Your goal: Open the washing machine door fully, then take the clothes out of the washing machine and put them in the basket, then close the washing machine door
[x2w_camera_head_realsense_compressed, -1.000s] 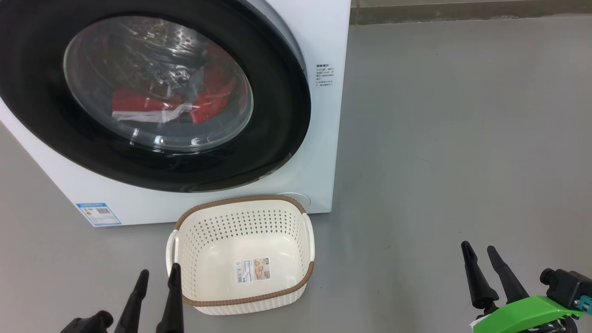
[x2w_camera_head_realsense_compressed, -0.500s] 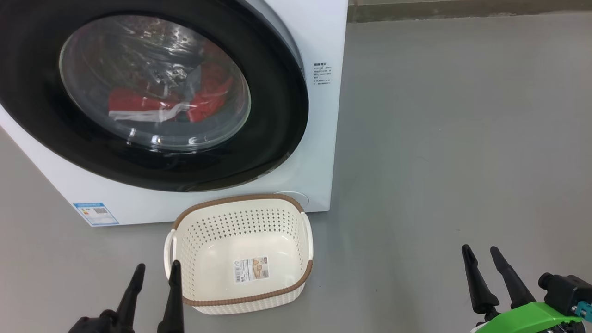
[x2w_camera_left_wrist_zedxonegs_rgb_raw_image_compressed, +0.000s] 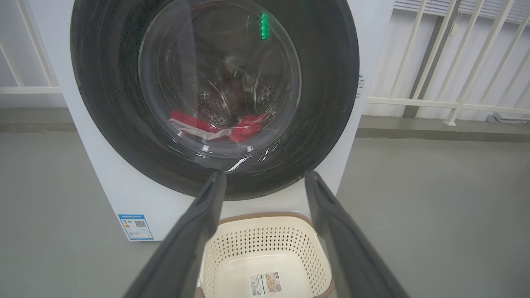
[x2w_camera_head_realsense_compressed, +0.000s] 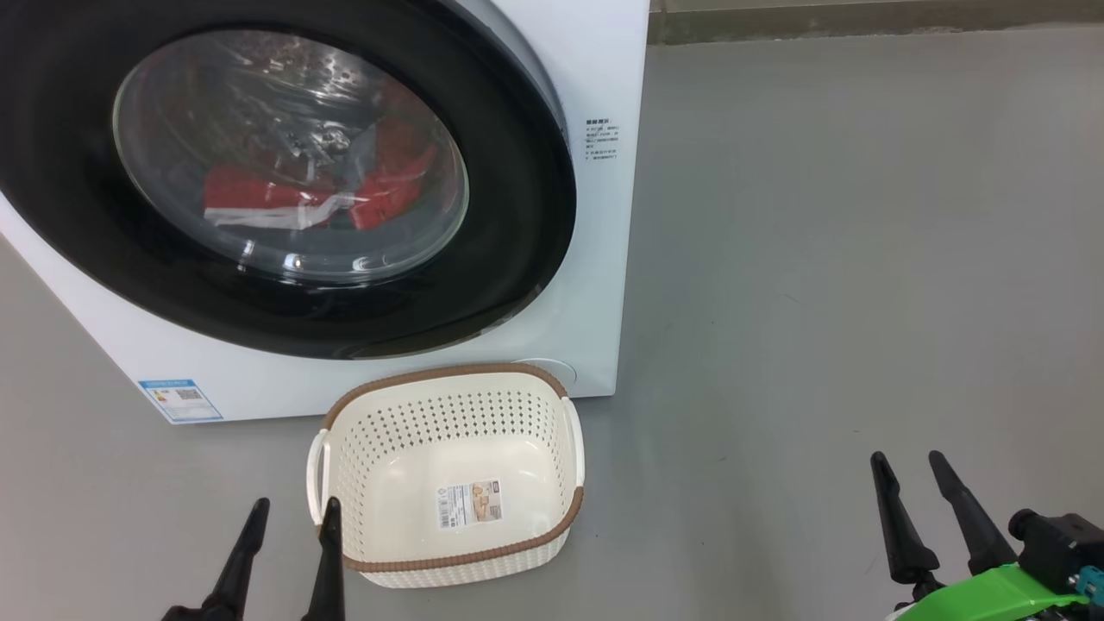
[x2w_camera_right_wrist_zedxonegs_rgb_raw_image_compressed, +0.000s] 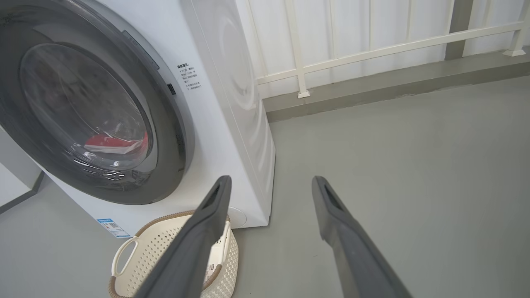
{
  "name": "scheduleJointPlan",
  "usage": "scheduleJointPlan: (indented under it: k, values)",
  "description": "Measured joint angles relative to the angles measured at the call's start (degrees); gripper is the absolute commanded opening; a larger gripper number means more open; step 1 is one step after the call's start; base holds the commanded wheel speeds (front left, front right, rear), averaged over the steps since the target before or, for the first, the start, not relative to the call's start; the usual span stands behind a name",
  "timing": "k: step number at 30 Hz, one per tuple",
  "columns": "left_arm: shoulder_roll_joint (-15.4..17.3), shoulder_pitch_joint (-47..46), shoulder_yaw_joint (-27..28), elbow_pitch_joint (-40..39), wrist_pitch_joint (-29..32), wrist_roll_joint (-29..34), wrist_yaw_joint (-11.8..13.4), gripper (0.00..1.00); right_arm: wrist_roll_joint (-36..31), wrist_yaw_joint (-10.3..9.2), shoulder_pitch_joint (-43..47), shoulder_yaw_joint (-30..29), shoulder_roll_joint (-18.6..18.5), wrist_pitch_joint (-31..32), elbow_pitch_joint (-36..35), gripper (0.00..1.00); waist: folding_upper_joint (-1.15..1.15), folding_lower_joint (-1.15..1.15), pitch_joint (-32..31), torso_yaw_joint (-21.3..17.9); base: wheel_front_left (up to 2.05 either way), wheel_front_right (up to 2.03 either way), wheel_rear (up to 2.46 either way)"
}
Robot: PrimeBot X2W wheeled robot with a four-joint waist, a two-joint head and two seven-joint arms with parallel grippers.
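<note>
- Still shut: the door (x2w_camera_head_realsense_compressed: pixel 293 172) sits flush on the front of the washing machine (x2w_camera_head_realsense_compressed: pixel 591 302), same as a second ago.
- Clothes (x2w_camera_head_realsense_compressed: pixel 379 194) lie inside at the bottom, behind the glass, red with white bits, unchanged.
- Basket (x2w_camera_head_realsense_compressed: pixel 448 376) stands on the floor (x2w_camera_head_realsense_compressed: pixel 819 259) just in front of the machine's lower right corner, nothing in it, same spot as before.
- Left gripper (x2w_camera_head_realsense_compressed: pixel 296 507) is low by the basket's left handle, fingers spread wide with nothing between them. Its base has slid lower out of the head view than a second ago.
- Right gripper (x2w_camera_head_realsense_compressed: pixel 906 459) is well off to the right over bare floor, also wide open and holding nothing. It sits slightly further right than before.
- Whole head picture has nudged a touch, so part of that is camera.
- Left wrist view adds the holed steel drum (x2w_camera_left_wrist_zedxonegs_rgb_raw_image_compressed: pixel 215 103) behind the glass and a green glint on it.
- Right wrist view adds the machine's white side and a pale railing (x2w_camera_right_wrist_zedxonegs_rgb_raw_image_compressed: pixel 372 47) behind.
- Head and left wrist views show the sticker (x2w_camera_head_realsense_compressed: pixel 472 503) on the basket's base; the right wrist view shows only part of it.
- Blue label (x2w_camera_head_realsense_compressed: pixel 179 399) is at the machine's lower left; text too small to read.
- Door's top and left are cut off in the head view.
- Glare blurs the clothes; number of pieces unclear.
- Cannot tell whether the left finger touches the handle.
- Right wrist view: one finger covers part of the basket.
</note>
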Motion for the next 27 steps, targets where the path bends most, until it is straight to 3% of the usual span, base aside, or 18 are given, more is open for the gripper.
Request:
scheduleJointPlan:
  k: [26, 27]
  values:
    - [0.08, 0.01, 1.43, 1.26, -0.48, -1.15, -0.71, 1.00, -1.16, 0.01, 1.08, -2.85, 0.82, -0.49, -1.43, 1.00, 0.00, 0.00, 0.07, -0.91, 0.00, 0.00, 0.00]
    - [0.09, 0.01, 1.45, 1.26, -0.48, -1.16, -0.71, 1.00, -0.77, 0.01, 1.06, -2.78, 1.08, -0.49, -1.63, 0.39, 0.00, 0.00, 0.11, -0.91, 0.00, 0.00, 0.00]
